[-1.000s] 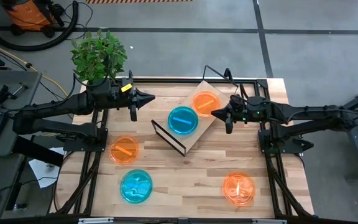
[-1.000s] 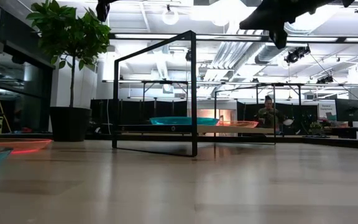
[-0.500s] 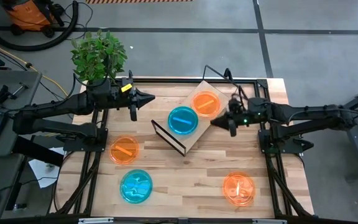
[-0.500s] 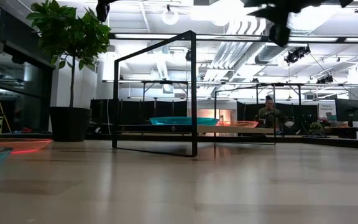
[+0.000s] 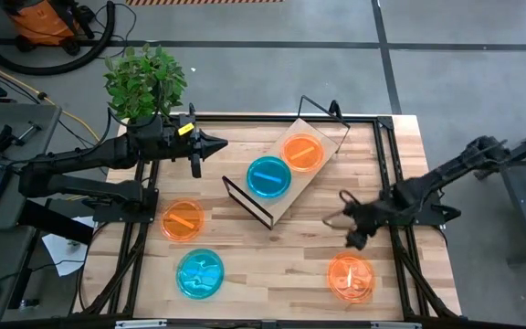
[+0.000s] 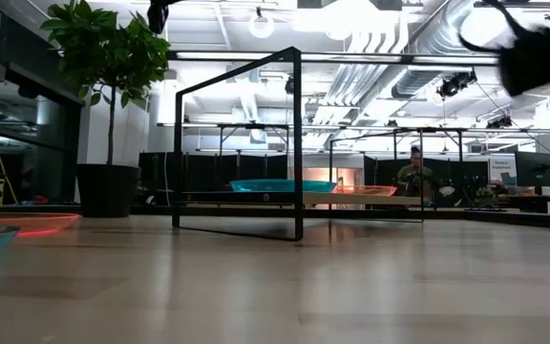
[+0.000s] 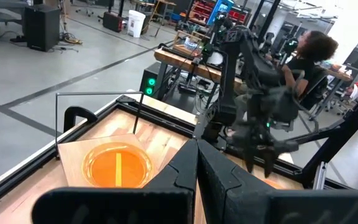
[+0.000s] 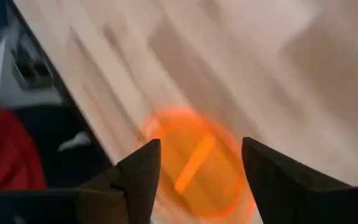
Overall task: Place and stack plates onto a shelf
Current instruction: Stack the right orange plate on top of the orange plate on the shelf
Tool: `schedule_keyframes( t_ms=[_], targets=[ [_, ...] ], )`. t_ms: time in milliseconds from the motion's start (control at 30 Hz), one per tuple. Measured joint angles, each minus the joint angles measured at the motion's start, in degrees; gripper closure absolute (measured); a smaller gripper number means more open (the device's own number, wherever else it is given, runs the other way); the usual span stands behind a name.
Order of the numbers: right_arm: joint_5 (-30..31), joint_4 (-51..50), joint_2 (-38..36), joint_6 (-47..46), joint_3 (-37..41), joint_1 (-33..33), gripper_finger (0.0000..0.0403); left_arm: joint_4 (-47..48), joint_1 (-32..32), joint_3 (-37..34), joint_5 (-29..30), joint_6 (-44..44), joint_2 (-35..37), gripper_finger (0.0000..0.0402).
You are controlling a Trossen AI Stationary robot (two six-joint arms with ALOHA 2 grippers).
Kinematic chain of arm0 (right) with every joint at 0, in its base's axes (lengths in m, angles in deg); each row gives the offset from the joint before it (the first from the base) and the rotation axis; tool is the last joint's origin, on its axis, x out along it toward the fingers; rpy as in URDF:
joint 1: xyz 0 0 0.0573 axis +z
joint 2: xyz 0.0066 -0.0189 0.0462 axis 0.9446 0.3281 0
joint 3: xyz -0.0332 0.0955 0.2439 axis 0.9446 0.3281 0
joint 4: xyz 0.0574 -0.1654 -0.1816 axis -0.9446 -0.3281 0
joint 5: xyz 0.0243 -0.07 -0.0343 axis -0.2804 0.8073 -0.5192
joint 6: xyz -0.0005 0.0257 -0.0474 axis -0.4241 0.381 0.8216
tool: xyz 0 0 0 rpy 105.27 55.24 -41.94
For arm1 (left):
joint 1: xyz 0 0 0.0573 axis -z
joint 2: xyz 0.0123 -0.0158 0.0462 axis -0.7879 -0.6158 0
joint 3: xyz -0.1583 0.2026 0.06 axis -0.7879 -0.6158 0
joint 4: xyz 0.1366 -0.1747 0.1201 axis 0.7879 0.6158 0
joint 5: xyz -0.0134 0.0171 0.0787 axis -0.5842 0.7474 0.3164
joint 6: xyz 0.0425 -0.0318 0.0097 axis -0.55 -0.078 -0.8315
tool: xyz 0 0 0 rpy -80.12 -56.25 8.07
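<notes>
Right pincer [image 5: 349, 230] moved off the shelf [image 5: 286, 180], now open above front-right orange plate [image 5: 350, 277]

The shelf [image 5: 286, 178] lies diagonally across the table's middle, its black wire end frames [image 5: 247, 202] standing up at the near-left and far-right ends; the long sides between them are open. A cyan plate [image 5: 268, 176] and an orange plate [image 5: 302, 152] fill most of its board. Bare tabletop [image 5: 281, 260] stretches between the shelf and the front plates: an orange plate [image 5: 183, 220] and cyan plate [image 5: 199, 273] at left, another orange plate [image 5: 351, 276] at right. The right gripper [image 5: 352, 224] hangs over open wood just above that plate, fingers [image 8: 143, 171] spread. The left gripper [image 5: 210, 143] sits beside a potted plant [image 5: 144, 80].
</notes>
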Motion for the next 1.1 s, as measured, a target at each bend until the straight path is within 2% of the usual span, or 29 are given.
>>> schedule_keyframes(
  t_ms=[133, 333, 533, 900, 1000, 1100],
  targets=[
    [0.7, 7.9, 0.0, -9.8, 6.9, 7.0, 0.0190, 0.1, 0.0, 0.0, 0.0, 0.0, 0.0, 0.0401],
    [5.5, 8.2, 0.2, -19.4, 10.7, 12.5, 0.0190, 0.3, 0.0, 0.0, 0.0, 0.0, 0.0, 0.0401],
    [5.5, 9.5, 4.0, -19.7, 10.7, 15.1, 0.0190, 0.3, 0.0, 0.0, 0.0, 0.0, 0.0, 0.0401],
    [4.6, 20.5, 16.1, -20.2, 10.4, 17.0, 0.0192, 0.4, 0.0, 0.0, 0.5, 0.0, 0.0, 0.0401],
    [4.4, 20.4, 17.3, -21.0, 10.3, 17.0, 0.0209, 0.5, 0.0, 0.0, 0.5, 0.0, 0.0, 0.0401],
    [4.3, 18.2, 17.5, -21.3, 10.3, 17.0, 0.0257, 0.6, 0.0, 0.0, 0.5, -0.1, 0.0, 0.0401]
  ],
)
